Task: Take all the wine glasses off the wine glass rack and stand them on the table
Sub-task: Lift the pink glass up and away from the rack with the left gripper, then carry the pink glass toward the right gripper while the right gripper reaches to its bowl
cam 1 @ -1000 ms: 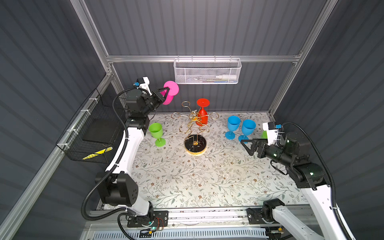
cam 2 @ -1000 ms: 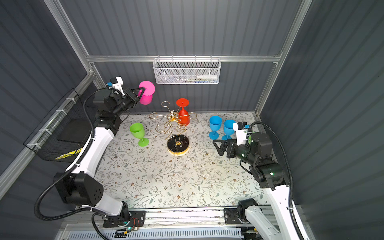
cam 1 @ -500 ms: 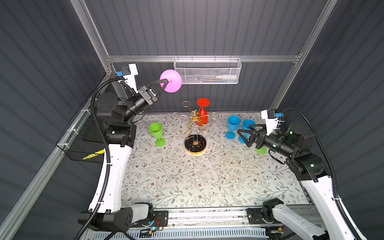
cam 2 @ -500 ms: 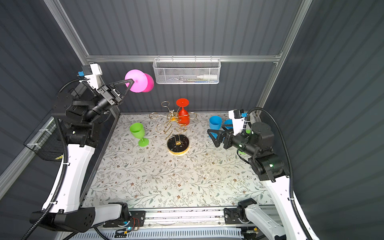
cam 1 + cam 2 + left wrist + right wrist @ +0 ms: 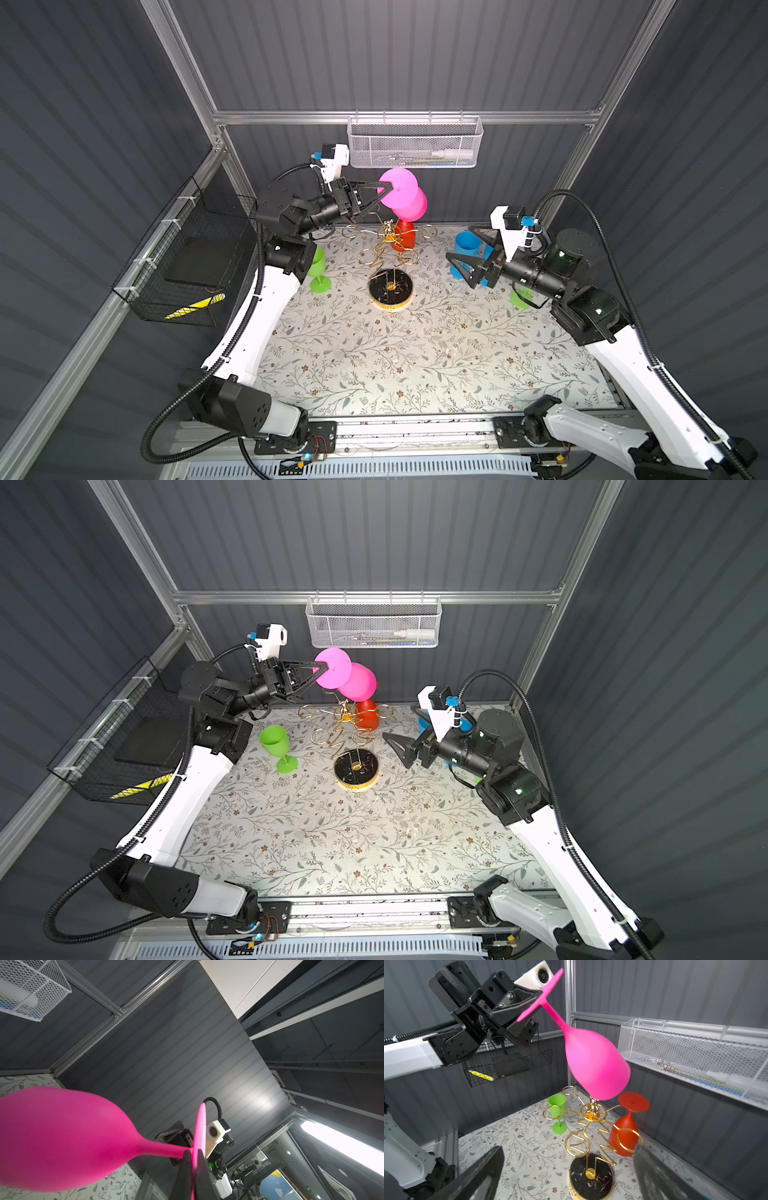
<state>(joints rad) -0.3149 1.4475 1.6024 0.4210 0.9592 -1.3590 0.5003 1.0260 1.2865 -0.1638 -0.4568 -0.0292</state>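
Gripped the pink wine glass (image 5: 405, 198) (image 5: 353, 679) by the edge of its flat foot with the left gripper (image 5: 388, 189) (image 5: 328, 668), jaws clamped tight on the disc, as shown edge-on in the left wrist view (image 5: 192, 1153). Held it high in the air, mouth down and tilted, with the bowl (image 5: 593, 1061) over the wine glass rack (image 5: 390, 286) (image 5: 356, 766) and free of every ring arm. Showed the rim close above the top of the central post in the right wrist view; could not tell whether touching or just apart. Had the rack (image 5: 591, 1174) standing on its round black base toward the back of the floral table (image 5: 395, 361), with a red wine glass (image 5: 405, 237) (image 5: 625, 1134) hanging upside down on one arm on the far side. Had the right gripper (image 5: 459, 241) (image 5: 398, 721) (image 5: 569, 1149) spread wide and empty, off the table to the right of the rack and pointed toward it, in front of two blue glasses (image 5: 467, 253). Found a green glass (image 5: 318, 266) (image 5: 558, 1109) upright on the table to the left of the rack.
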